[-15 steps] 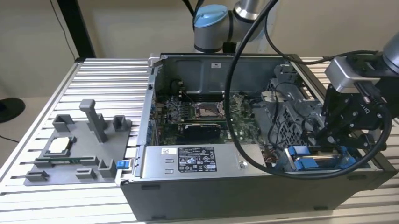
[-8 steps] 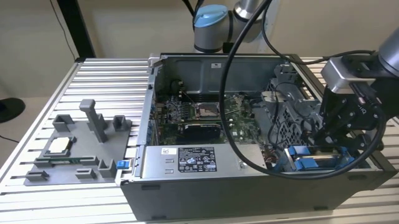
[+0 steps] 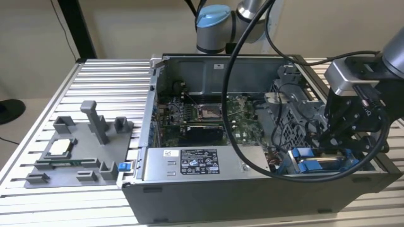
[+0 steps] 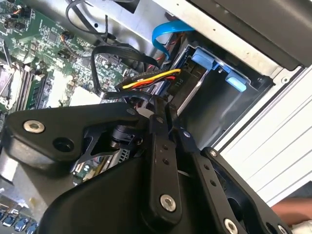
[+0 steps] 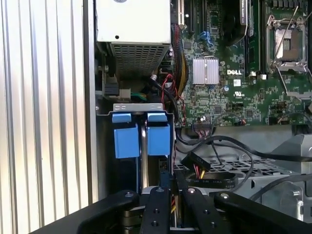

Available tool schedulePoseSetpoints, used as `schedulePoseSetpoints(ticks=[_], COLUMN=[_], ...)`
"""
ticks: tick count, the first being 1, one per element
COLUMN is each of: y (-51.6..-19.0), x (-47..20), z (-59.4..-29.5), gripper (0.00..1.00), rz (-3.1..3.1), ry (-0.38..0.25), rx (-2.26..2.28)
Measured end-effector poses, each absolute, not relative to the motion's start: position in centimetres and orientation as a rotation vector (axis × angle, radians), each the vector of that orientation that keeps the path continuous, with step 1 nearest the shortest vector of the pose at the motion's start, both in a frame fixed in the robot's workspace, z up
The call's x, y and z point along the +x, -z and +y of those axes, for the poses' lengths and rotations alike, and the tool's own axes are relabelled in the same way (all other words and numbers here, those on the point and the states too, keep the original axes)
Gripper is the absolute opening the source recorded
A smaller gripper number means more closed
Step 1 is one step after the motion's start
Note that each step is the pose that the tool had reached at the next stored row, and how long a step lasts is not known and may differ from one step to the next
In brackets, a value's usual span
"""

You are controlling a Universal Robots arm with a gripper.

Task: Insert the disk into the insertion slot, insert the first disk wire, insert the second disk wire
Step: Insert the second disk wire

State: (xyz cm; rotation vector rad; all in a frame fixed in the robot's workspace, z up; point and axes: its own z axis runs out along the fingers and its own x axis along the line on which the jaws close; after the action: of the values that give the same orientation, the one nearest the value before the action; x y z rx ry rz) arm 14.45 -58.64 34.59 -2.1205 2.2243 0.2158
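Disk (image 5: pixel 141 139): seated in insertion slot (image 5: pixel 136 108), at the exterior view's right, near corner of case. Claw (image 5: pixel 171 195): narrowed on power wire connector (image 5: pixel 204 171). Risk judged: connector misaligned, pins bent.

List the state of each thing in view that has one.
Computer case: side open, insides showing.
Disk: seated upright in the slot.
Slot: filled.
Gripper: shut on a black plug with yellow and red wires, just by the disk.
Processor socket: empty.
Grey tray: beside the case.
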Motion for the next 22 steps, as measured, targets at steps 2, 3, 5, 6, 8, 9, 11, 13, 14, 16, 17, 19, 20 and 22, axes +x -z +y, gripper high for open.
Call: schedulePoseSetpoints(ticks=[2,3,5,6,8,9,11,13,14,16,17,19,20,22], y=[-34.55,-34.54,-34.52,-34.52,-34.52,-34.52,-34.52,-34.52,-34.49,-34.46,-34.46,-34.46,-34.43,-34.40], x=[14.45,14.45,14.50,14.55,14.61,14.65,14.73,14.76,14.78,14.78,14.78,14.78,14.78,14.78], z=[-58.64,-58.64,-58.64,-58.64,-58.64,-58.64,-58.64,-58.64,-58.65,-58.70,-58.71,-58.73,-58.78,-58.82], gripper=[0.00,0.00,0.00,0.00,0.00,0.00,0.00,0.00,0.00,0.00,0.00,0.00,0.00,0.00], rz=[2.224,2.224,2.224,2.224,2.223,2.223,2.223,2.223,2.221,2.220,2.219,2.219,2.218,2.216], ry=[-0.216,-0.215,-0.215,-0.215,-0.215,-0.215,-0.215,-0.216,-0.215,-0.216,-0.216,-0.215,-0.216,-0.216], rx=[-2.120,-2.120,-2.121,-2.121,-2.121,-2.121,-2.122,-2.122,-2.124,-2.125,-2.126,-2.126,-2.127,-2.129])
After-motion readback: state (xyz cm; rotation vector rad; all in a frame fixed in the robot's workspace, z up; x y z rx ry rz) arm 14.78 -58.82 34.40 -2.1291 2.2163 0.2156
